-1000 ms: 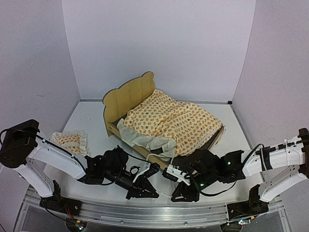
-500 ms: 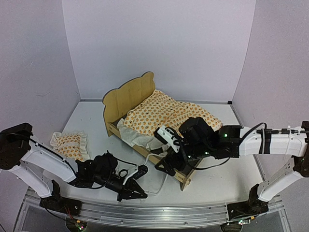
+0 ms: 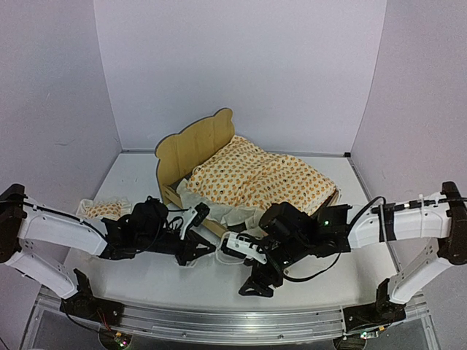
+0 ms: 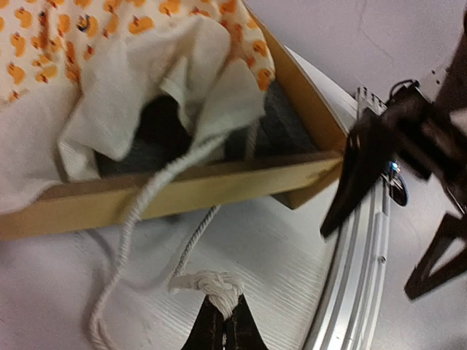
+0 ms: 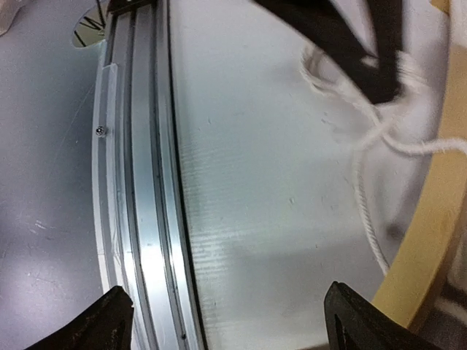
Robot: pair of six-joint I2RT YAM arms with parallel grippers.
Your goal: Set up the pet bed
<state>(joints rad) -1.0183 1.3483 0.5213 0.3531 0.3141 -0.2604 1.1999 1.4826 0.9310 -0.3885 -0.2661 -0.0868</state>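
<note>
Plywood, light and unpainted, is what the pet bed point(image 3: 182, 157) is made of. It is set on the white tabletop point(image 3: 131, 175) toward the back and middle, with its wavy headboard point(image 3: 211, 131) turned to the far left and its foot end to the near right. An orange-dotted cream mattress cover point(image 3: 259, 179) is laid over it, rumpled, and its plain cream underside is folded out over the near side rail point(image 4: 182, 193). In the left wrist view a patch of the dark grey fabric base point(image 4: 271, 131) is left bare at the corner under the lifted cloth. A white cord point(image 4: 136, 208) is led from under the cover, over the side rail and down onto the tabletop, where it is bunched into a knot point(image 4: 208, 283). The knot is pinched by the left gripper point(image 4: 222, 329), whose fingers are pressed tight together on it (no gap is seen between them), low over the tabletop just in front of the side rail. The right gripper point(image 3: 261, 281) is held released, its fingers spread wide with nothing between them, near the front edge and just to the right of the left one. An aluminium rail point(image 5: 142, 182) along that edge is seen beneath it in its own view. A small matching pillow point(image 3: 102, 210) is laid on the tabletop to the left of the bed, apart from it and partly hidden behind the left arm.
</note>
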